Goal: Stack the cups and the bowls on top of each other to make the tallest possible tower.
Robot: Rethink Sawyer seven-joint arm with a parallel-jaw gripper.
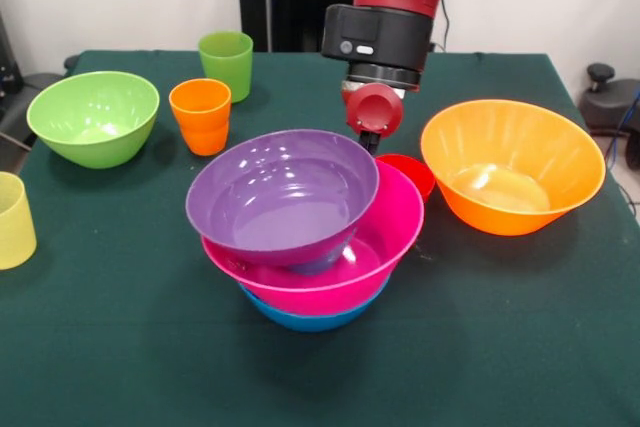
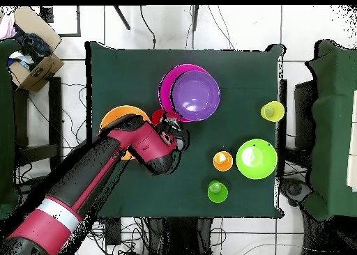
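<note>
In the middle of the table stands the tower: a blue bowl [image 1: 310,319] at the bottom, a pink bowl [image 1: 385,237] in it, and a purple bowl [image 1: 283,195] resting tilted on top [image 2: 196,95]. A red cup [image 1: 412,171] sits just behind the pink bowl's rim [image 2: 159,117]. My gripper [image 1: 371,139] hangs low behind the purple bowl, right beside the red cup [image 2: 174,134]; its tip is hidden by the bowls. An orange bowl [image 1: 512,162] stands to the right. On the left are a lime green bowl [image 1: 93,115], an orange cup [image 1: 201,115], a green cup [image 1: 227,62] and a pale yellow cup [image 1: 12,219].
The dark green cloth table [image 1: 120,347] runs on below the tower to the bottom of the front view. In the overhead view the arm [image 2: 104,168] crosses over part of the orange bowl [image 2: 115,116]. A cardboard box [image 2: 35,57] sits off the table.
</note>
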